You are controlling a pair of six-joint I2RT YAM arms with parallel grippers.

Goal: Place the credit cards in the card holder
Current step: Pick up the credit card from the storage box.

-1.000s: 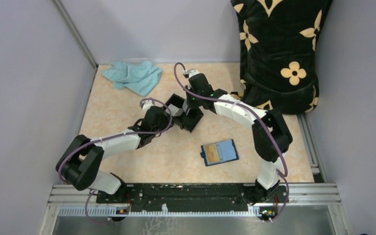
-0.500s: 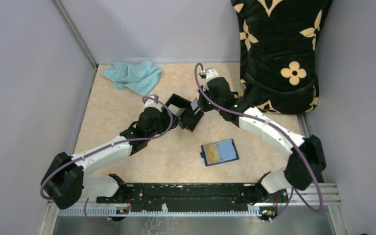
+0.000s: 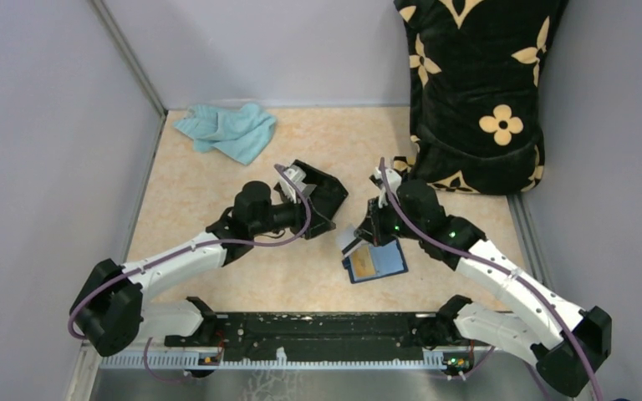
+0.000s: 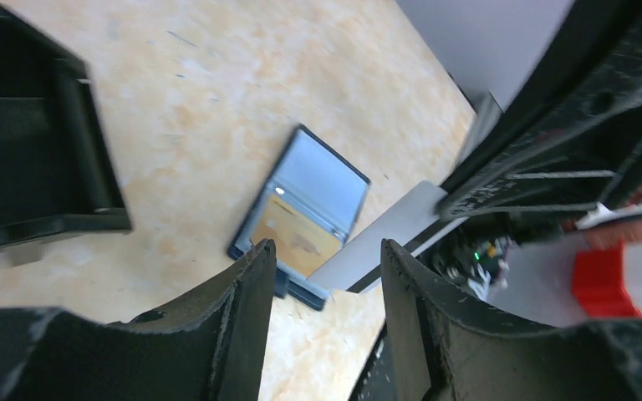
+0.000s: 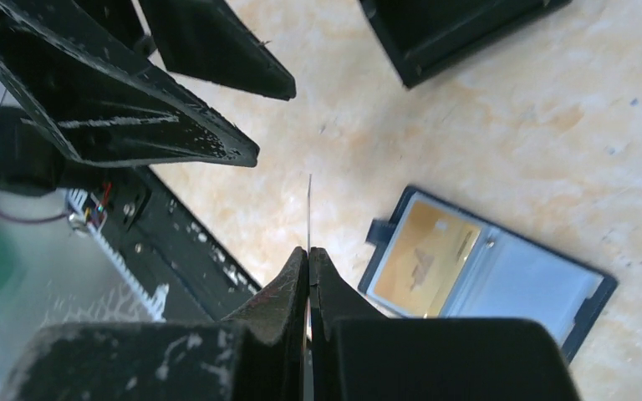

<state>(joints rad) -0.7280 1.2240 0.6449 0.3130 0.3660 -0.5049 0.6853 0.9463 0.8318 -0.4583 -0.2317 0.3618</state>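
top view
- card holder (image 3: 389,257): lies open on the table (image 3: 217,192), right of centre, toward the arm bases; orange-yellow card (image 3: 363,264) sits in its left half.
- right hand (image 3: 356,242): over the holder's far left corner, pinching a pale grey card (image 3: 349,246).
- left hand (image 3: 305,205): above the black box's near edge, left of the holder; finger gap unreadable here.
- surroundings: blue cloth (image 3: 227,129) in the far left corner, black floral cushion (image 3: 476,83) far right.

left wrist view
- left hand: fingers well apart, nothing between them; black box off to one side, outside the fingers.
- card holder: seen through the gap, open; pale grey card overlaps one corner in this view.

right wrist view
- right hand: fingers pressed together on the pale grey card, seen edge-on, jutting past the tips.
- card holder: on the table beside the fingertips, apart from that card; orange-yellow card in the half nearest the closing tab.
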